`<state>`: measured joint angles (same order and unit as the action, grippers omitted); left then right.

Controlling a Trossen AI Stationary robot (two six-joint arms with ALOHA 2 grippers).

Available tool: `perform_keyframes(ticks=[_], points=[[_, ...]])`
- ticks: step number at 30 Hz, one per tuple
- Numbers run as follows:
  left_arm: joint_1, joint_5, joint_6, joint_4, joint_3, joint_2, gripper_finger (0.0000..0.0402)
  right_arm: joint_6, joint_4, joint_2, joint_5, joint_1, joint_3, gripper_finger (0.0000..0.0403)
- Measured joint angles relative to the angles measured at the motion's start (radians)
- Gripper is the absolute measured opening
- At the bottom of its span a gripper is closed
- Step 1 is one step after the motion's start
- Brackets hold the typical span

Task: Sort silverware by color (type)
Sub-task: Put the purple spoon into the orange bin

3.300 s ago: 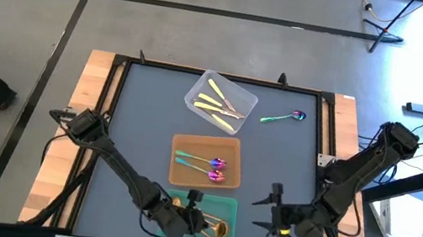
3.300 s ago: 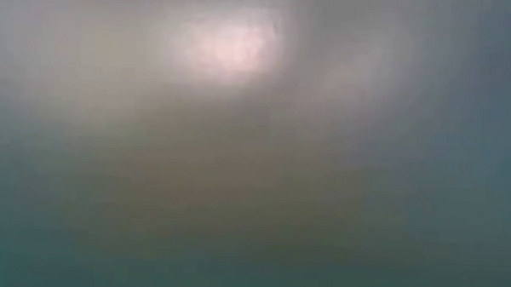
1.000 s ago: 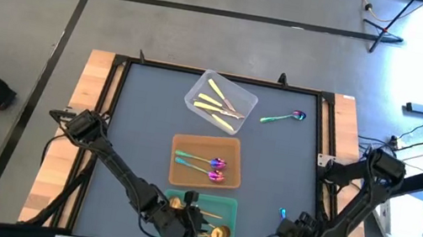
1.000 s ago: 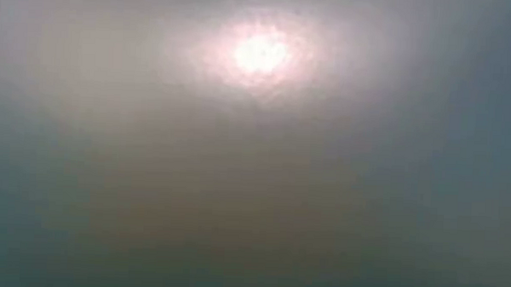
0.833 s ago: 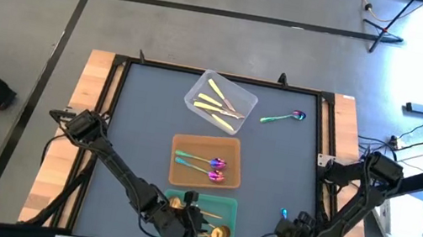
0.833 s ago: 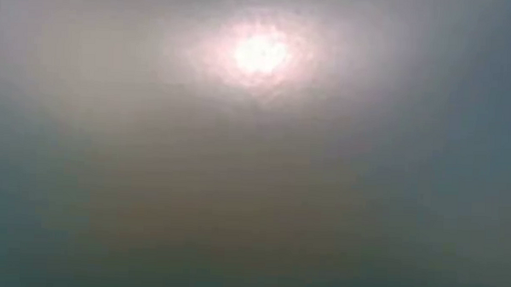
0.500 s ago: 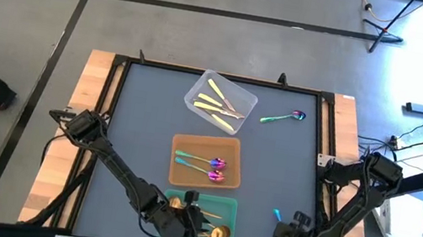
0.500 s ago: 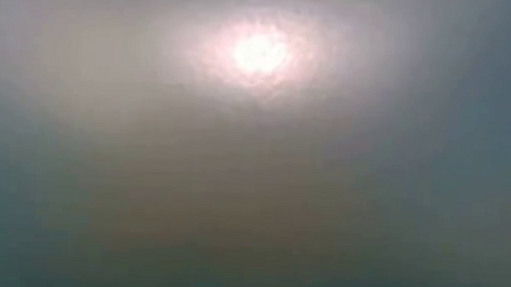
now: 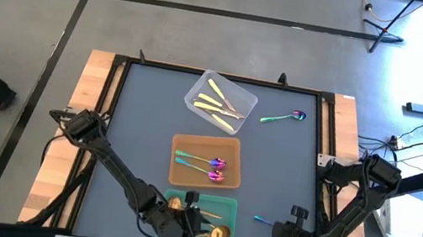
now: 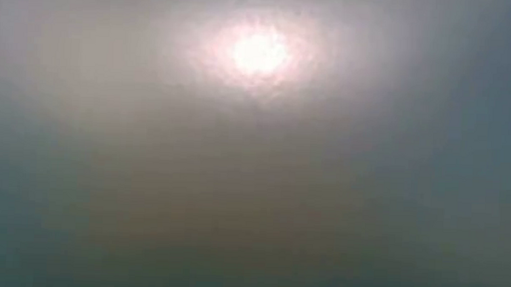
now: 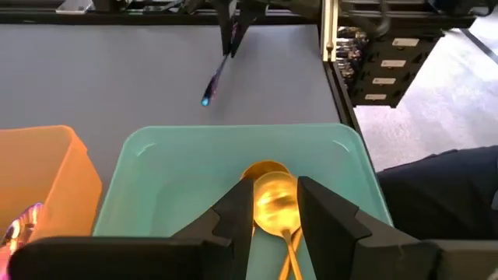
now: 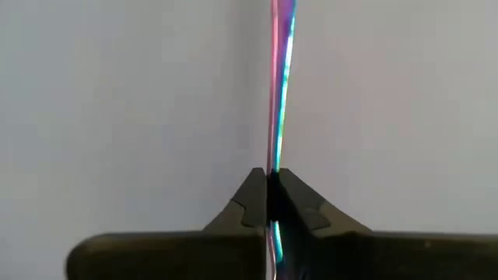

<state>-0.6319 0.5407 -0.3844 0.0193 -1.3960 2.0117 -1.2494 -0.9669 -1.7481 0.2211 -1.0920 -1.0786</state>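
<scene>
My right gripper (image 9: pixel 286 231) is near the table's near right corner, shut on a rainbow spoon (image 9: pixel 263 222) whose handle points toward the table's left. My left gripper (image 11: pixel 274 211) hovers open over the green bin (image 9: pixel 227 210). Copper-gold spoons (image 11: pixel 268 201) lie in that bin, below its fingers. Rainbow spoons (image 9: pixel 206 166) lie in the orange bin (image 9: pixel 182 144), and pale yellow knives (image 9: pixel 216 102) in the clear bin (image 9: pixel 247 99). Another rainbow spoon (image 9: pixel 284 117) lies flat on the mat at the far right. The low view shows only blur. My right gripper pinches the rainbow spoon's thin handle (image 12: pixel 277 159) between its two fingertips (image 12: pixel 250 198). The handle runs straight out ahead of the fingers, in line with them. In the left wrist view the spoon slants down from the gripper. I cannot tell whether its free end (image 11: pixel 206 99) touches the mat.
The three bins stand in a row down the middle of the dark mat (image 9: pixel 142 125). A black frame and wooden borders (image 9: pixel 85 107) edge the table. Bare mat lies to the left and right of the bins.
The rainbow spoon's free handle end has swung from pointing toward the far edge to pointing toward the table's left, and my right gripper, open before, has closed on the spoon. My right gripper has moved down and across at the near right corner.
</scene>
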Motion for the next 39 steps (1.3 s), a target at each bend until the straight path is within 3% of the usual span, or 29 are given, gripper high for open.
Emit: perform_keyframes(ticks=[8,15,21,26,30,39], points=[[-0.008,-0.014,0.079,-0.040,0.000,-0.045,0.0095,0.101,-0.230,0.002,0.160,0.043,-0.174,0.0001],[-0.018,0.002,0.167,-0.171,0.000,-0.096,0.0095,0.324,-0.239,0.003,0.262,0.160,-0.254,0.0001],[-0.038,0.075,0.223,-0.265,0.036,-0.158,0.0095,0.559,-0.237,0.005,0.349,0.298,-0.298,0.0001],[-0.046,0.079,0.216,-0.200,0.203,-0.285,0.0095,0.740,-0.221,0.005,0.433,0.412,-0.350,0.0001],[-0.044,0.085,0.203,-0.069,0.382,-0.412,0.0095,0.910,-0.110,0.005,0.442,0.492,-0.389,0.0001],[-0.037,0.085,0.126,0.088,0.675,-0.638,0.0095,1.262,0.262,0.006,0.255,0.676,-0.396,0.0001]])
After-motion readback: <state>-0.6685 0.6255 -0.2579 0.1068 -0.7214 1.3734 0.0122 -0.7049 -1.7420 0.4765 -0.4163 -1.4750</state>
